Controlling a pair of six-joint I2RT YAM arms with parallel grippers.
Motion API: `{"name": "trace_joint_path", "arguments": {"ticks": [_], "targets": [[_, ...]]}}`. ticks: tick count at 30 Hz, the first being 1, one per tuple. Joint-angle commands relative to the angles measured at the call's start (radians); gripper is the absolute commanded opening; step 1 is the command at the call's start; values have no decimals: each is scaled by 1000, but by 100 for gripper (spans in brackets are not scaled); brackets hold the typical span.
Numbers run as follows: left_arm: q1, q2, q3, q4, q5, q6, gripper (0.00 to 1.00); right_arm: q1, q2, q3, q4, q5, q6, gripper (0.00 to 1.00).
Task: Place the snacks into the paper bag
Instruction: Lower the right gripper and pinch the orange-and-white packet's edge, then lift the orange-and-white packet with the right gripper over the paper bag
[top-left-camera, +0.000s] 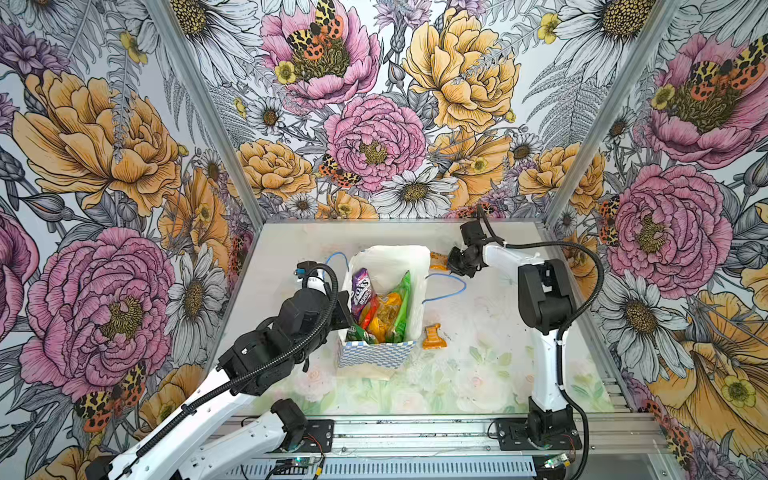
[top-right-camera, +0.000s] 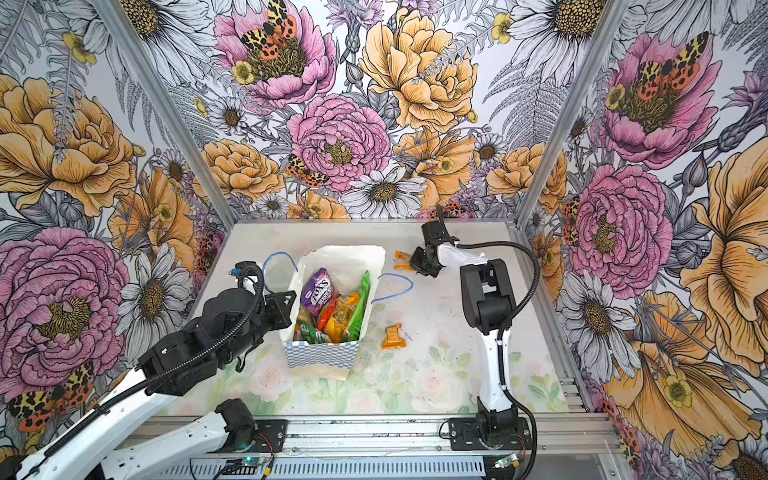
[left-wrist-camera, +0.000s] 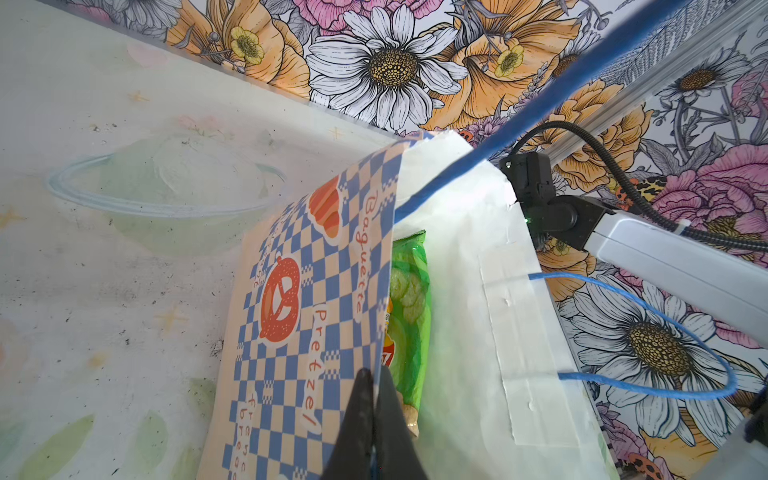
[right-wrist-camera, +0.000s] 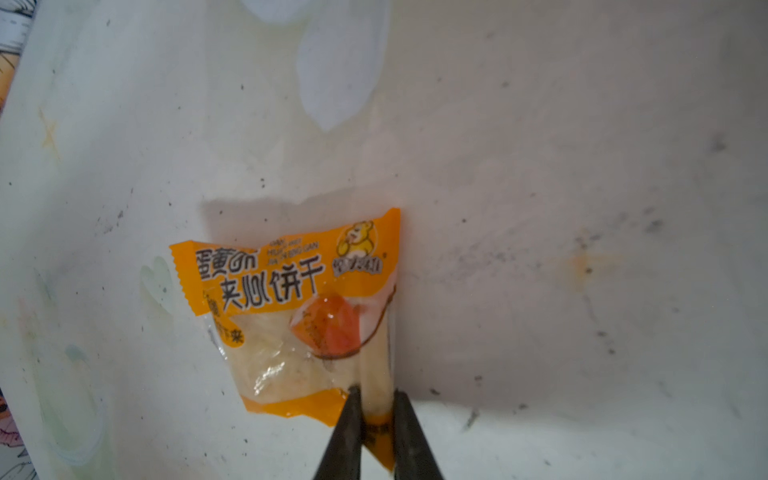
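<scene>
1 orange sachet (right-wrist-camera: 286, 291), likely light and slippery, lies just beside the paper bag (top-left-camera: 374, 353), pinched by its edge fold in your right gripper (right-wrist-camera: 376, 399); your left gripper (left-wrist-camera: 374, 374) clamps the bag's wall.
</scene>
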Motion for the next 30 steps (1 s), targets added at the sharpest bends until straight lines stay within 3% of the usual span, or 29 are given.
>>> {"name": "trace_joint_path", "arguments": {"ticks": [1,4,14,30], "targets": [[10,-16,14,75,-11,-9,0,21,-38,-18,-8,27,-13,5],[10,-22,8,74,-5,-12,0,31,-96,-59,-4,54,-18,0],[10,-44,7,74,-14,-17,0,33,-260,-185,37,39,-15,0],[11,-50,-4,75,-12,-17,0,36,-757,-589,55,42,-22,0]]}}
